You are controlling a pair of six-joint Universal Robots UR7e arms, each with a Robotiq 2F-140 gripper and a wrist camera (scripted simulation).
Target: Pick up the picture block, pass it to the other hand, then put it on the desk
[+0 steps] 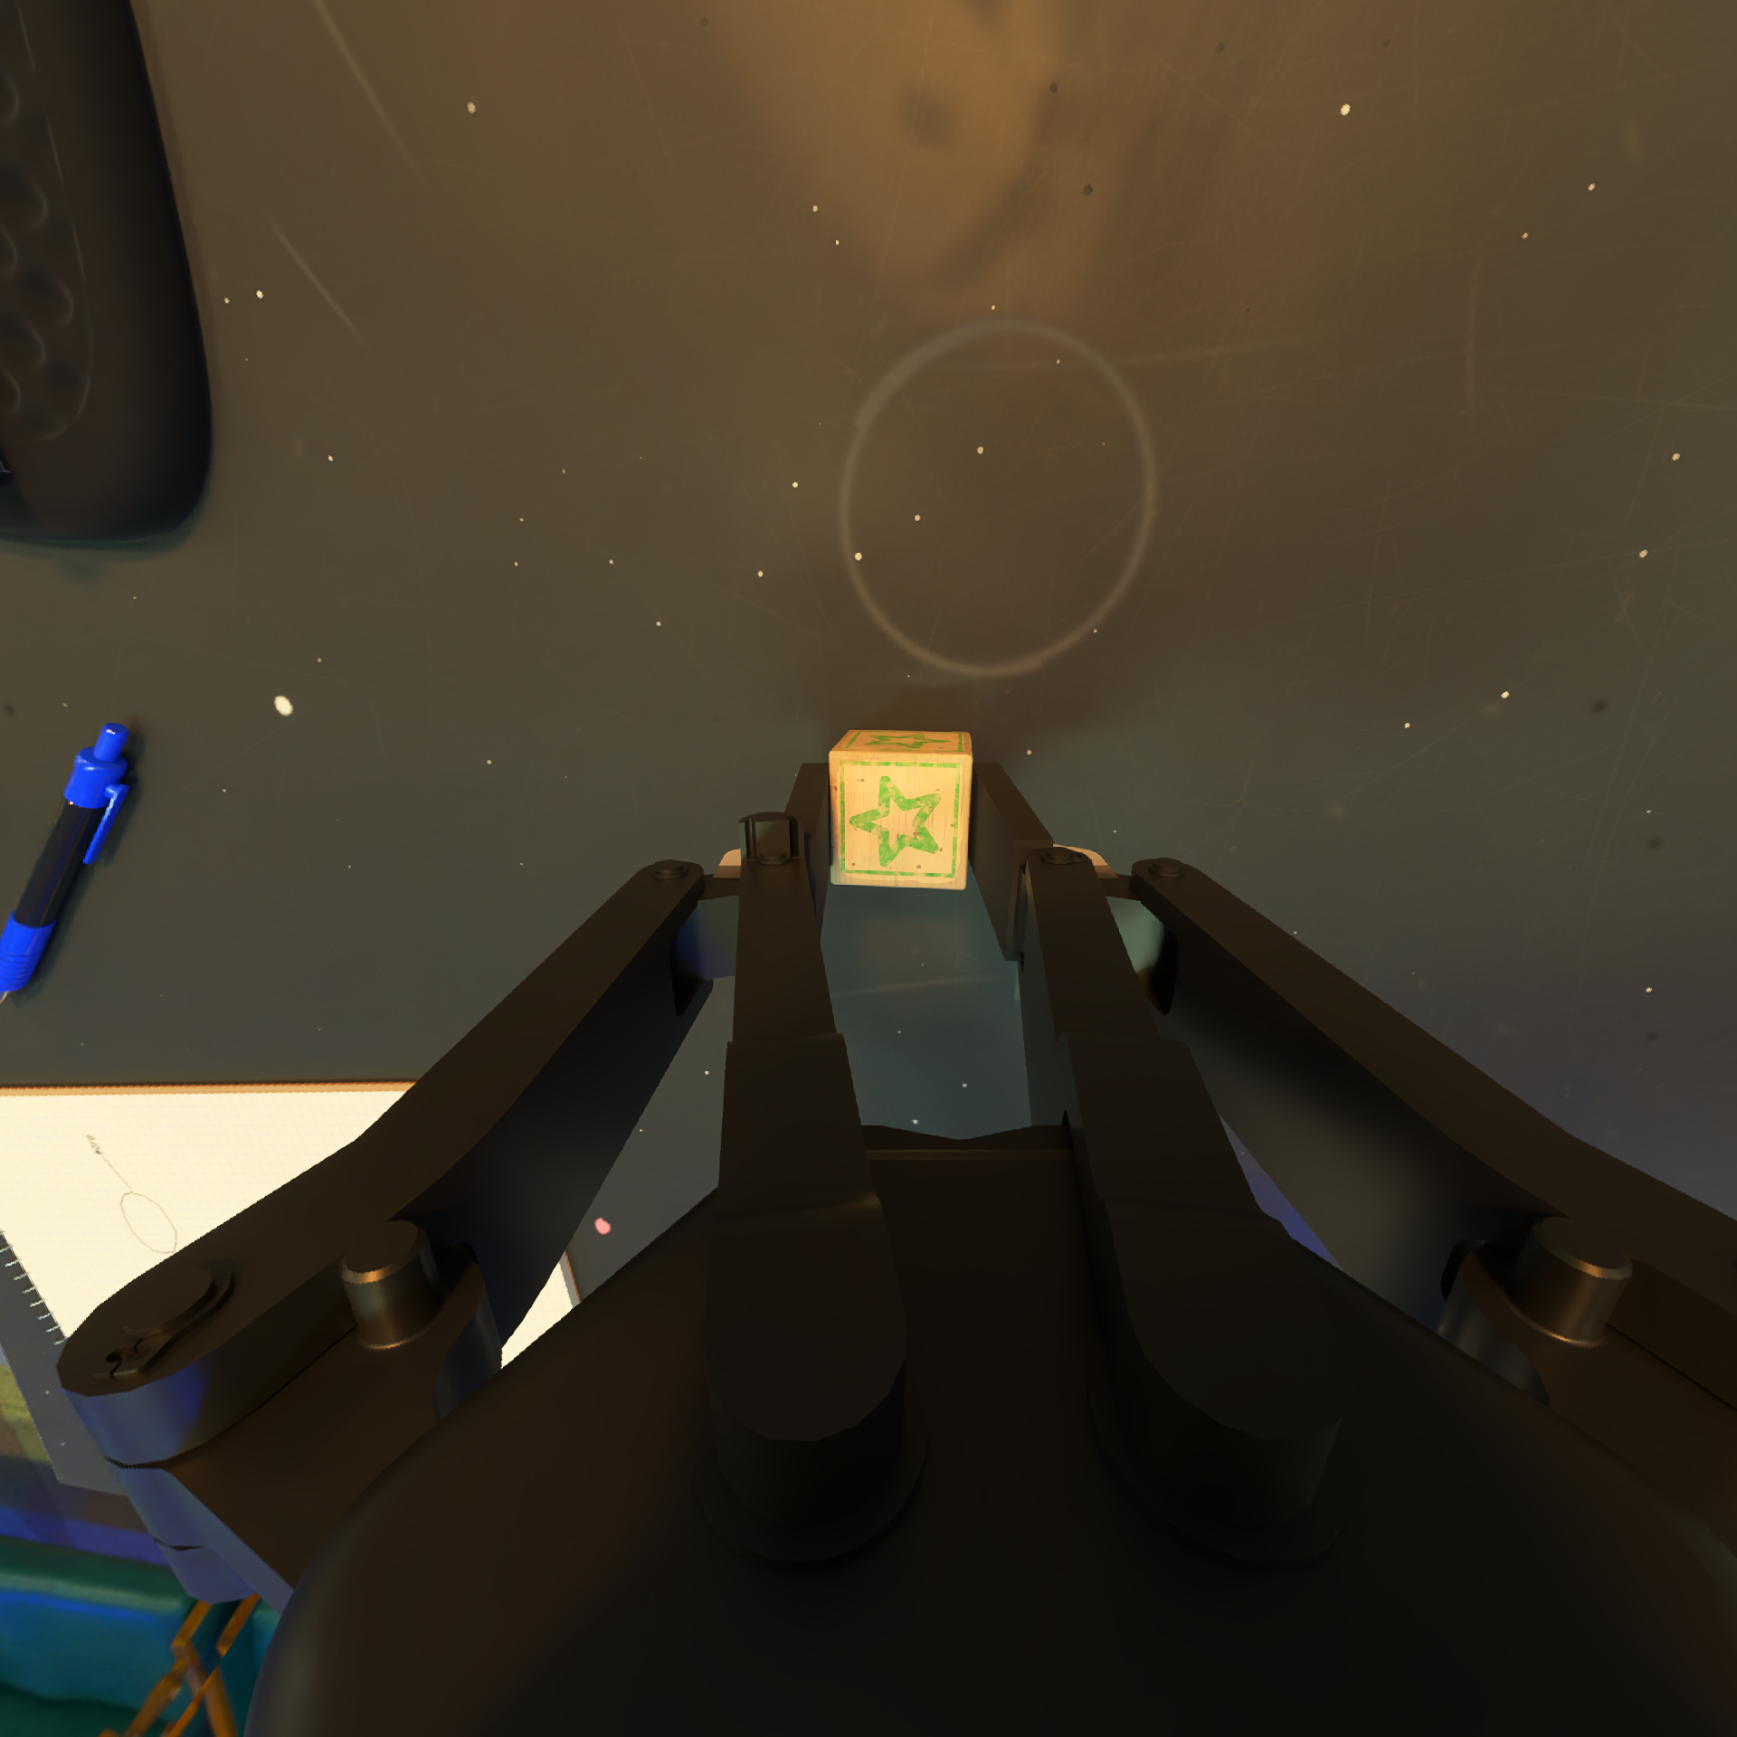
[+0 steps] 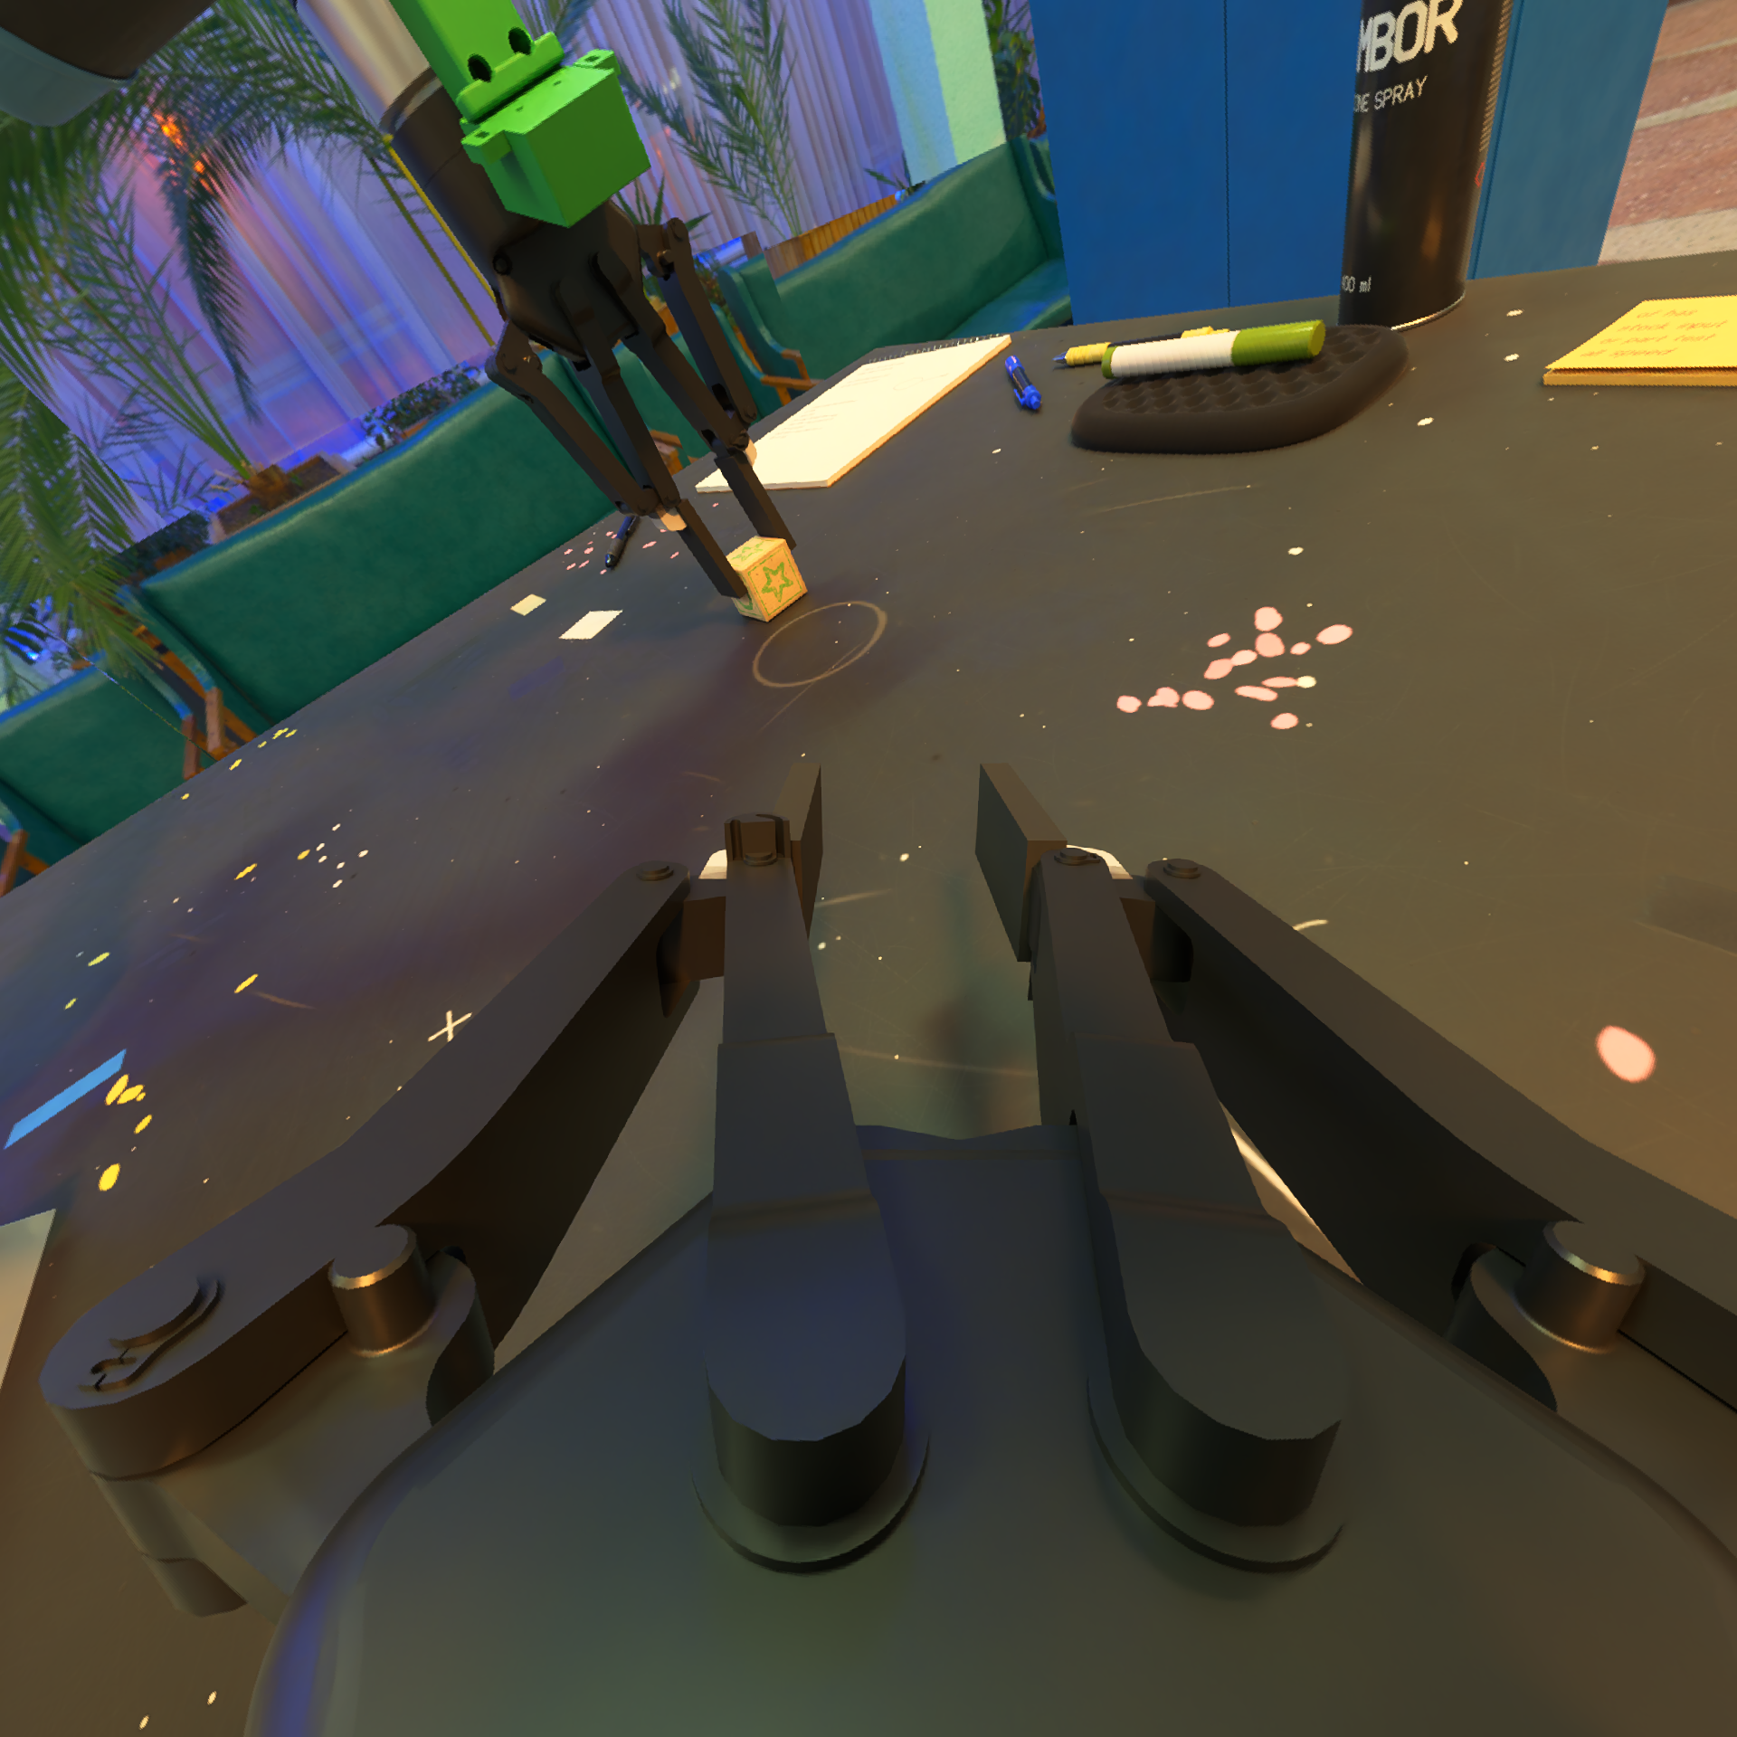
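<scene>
Left tool (image 1: 900,818) closed on the picture block (image 1: 899,810), fingers flat against two opposite faces; from the right wrist view the block (image 2: 769,581) sits at or just off the worktop (image 2: 1034,583), beside a faint ring mark. Right tool (image 2: 898,827) part open, empty, well apart. Judgement: lift straight up, keep squeeze steady, leave the star faces exposed for the handover.
</scene>
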